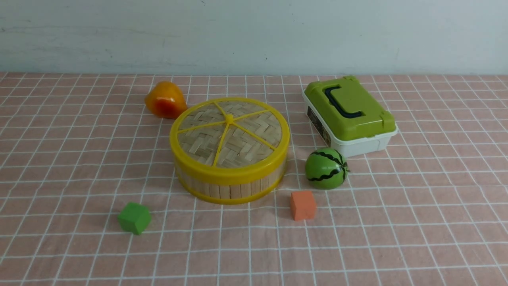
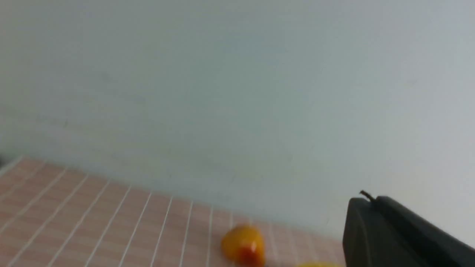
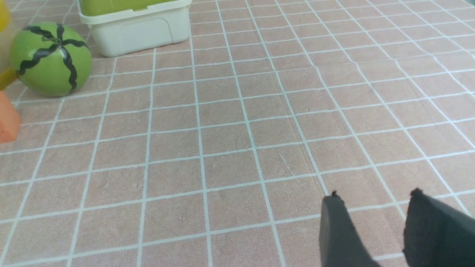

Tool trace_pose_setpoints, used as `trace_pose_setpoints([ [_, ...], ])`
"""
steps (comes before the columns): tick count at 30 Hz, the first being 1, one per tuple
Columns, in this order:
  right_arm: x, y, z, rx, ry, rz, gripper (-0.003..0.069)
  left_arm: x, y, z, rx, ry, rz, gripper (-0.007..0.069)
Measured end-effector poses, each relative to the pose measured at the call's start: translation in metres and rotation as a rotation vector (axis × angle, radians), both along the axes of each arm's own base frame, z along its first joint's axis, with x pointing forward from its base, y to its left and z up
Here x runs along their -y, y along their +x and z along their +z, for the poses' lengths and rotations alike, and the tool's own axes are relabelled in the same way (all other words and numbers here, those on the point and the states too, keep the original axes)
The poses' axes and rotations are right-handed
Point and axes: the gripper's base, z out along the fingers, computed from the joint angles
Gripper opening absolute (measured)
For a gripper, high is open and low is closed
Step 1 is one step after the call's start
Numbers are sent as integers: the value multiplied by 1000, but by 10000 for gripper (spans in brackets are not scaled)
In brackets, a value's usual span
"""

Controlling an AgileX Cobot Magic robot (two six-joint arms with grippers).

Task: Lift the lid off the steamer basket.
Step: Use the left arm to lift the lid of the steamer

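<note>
The lid [image 1: 229,129], a woven bamboo disc with yellow rim, spokes and centre knob, sits closed on the steamer basket [image 1: 230,187] in the middle of the checked cloth. Neither gripper shows in the front view. In the left wrist view my left gripper [image 2: 367,198] has its fingers pressed together, is empty, and is raised, facing the back wall; a sliver of the lid's yellow rim [image 2: 319,264] shows at the frame edge. In the right wrist view my right gripper [image 3: 375,193] is open and empty above bare cloth, well to the right of the basket.
An orange-yellow toy fruit [image 1: 164,100] lies behind the basket to the left. A white box with a green lid [image 1: 349,113] stands at the back right. A toy watermelon [image 1: 326,168] and an orange cube [image 1: 303,205] lie to the basket's right, a green cube [image 1: 134,217] at the front left.
</note>
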Motion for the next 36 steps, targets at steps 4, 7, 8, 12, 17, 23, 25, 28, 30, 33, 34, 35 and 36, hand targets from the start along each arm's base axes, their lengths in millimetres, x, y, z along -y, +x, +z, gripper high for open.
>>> trace_pose_setpoints([
  [4, 0, 0, 0, 0, 0, 0, 242, 4, 39, -28, -313, -37, 0, -13],
  [7, 0, 0, 0, 0, 0, 0, 242, 14, 58, -36, -489, -43, -49, -13],
  [8, 0, 0, 0, 0, 0, 0, 242, 20, 66, -39, -550, -41, -78, -13],
  [12, 0, 0, 0, 0, 0, 0, 242, 45, 96, -49, -721, -6, -206, -13],
  [17, 0, 0, 0, 0, 0, 0, 242, 82, 147, -56, -856, 34, -370, -13],
  [23, 0, 0, 0, 0, 0, 0, 242, 127, 206, -48, -831, 74, -463, 3],
  [25, 0, 0, 0, 0, 0, 0, 242, 142, 227, -48, -820, 133, -480, 25],
  [28, 0, 0, 0, 0, 0, 0, 242, 159, 253, -47, -822, 195, -485, 64],
  [30, 0, 0, 0, 0, 0, 0, 242, 169, 272, -47, -818, 236, -483, 116],
  [33, 0, 0, 0, 0, 1, 0, 242, 179, 287, -48, -808, 297, -477, 177],
  [34, 0, 0, 0, 0, 1, 0, 242, 185, 295, -51, -811, 345, -472, 223],
  [35, 0, 0, 0, 0, 1, 0, 242, 186, 296, -52, -812, 354, -469, 228],
  [36, 0, 0, 0, 0, 1, 0, 242, 192, 301, -56, -824, 388, -468, 267],
])
